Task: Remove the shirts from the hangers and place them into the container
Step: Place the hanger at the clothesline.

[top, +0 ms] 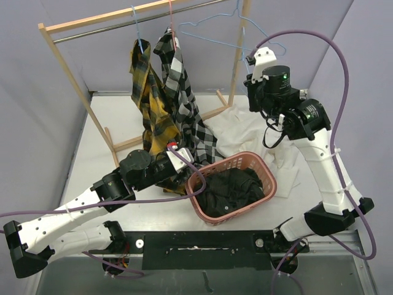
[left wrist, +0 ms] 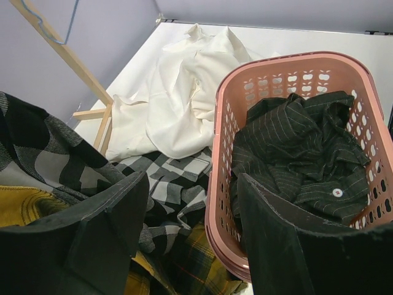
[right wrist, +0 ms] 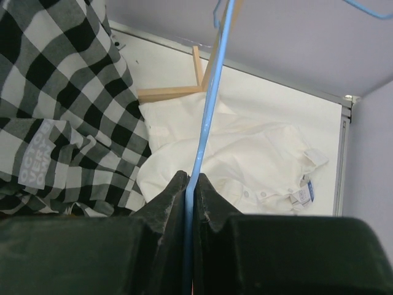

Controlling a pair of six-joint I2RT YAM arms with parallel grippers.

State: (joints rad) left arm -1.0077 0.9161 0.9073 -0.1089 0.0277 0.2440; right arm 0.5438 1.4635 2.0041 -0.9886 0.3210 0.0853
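While the right fingers were pinched shut on a thin light-blue wire hanger, I noted the left fingers spread open, empty, just beside the pink slotted plastic basket. Black faint-striped shirt lay inside it; plain white shirt lay crumpled on the tabletop behind.

wooden rack upright at far end of white table, metal rail under top bar; lavender walls around.
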